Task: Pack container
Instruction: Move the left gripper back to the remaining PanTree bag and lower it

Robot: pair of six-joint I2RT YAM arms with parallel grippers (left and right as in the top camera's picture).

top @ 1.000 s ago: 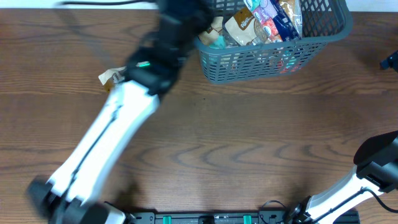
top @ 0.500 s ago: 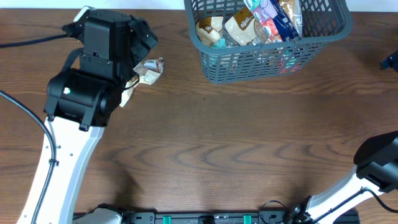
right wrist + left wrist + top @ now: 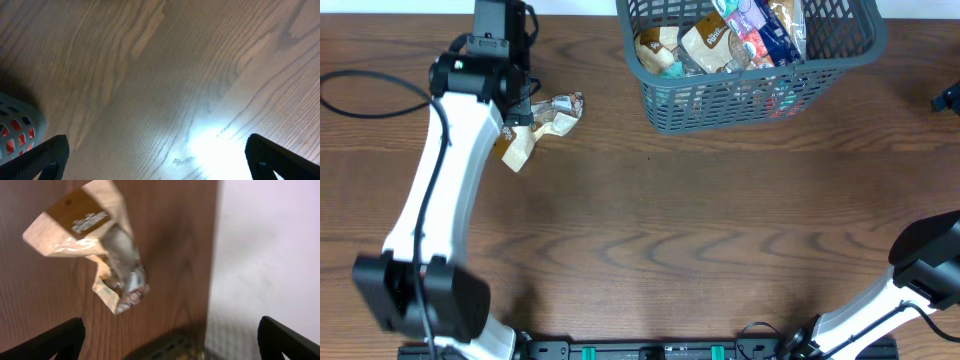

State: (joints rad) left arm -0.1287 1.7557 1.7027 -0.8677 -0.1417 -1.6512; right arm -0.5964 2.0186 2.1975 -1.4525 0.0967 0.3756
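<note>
A crumpled beige snack packet [image 3: 555,112] lies on the brown wooden table [image 3: 670,230], at nine o'clock from the dark grey-blue slotted plastic basket [image 3: 750,100]. The left gripper [image 3: 172,342] and the right gripper [image 3: 160,160] are open and empty.

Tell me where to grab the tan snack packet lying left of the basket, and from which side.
Probably the crumpled middle of the packet, where it narrows. Come straight down with the open left gripper, jaws across that narrow width: it lies flat on the table, so no side offers an edge.
</note>
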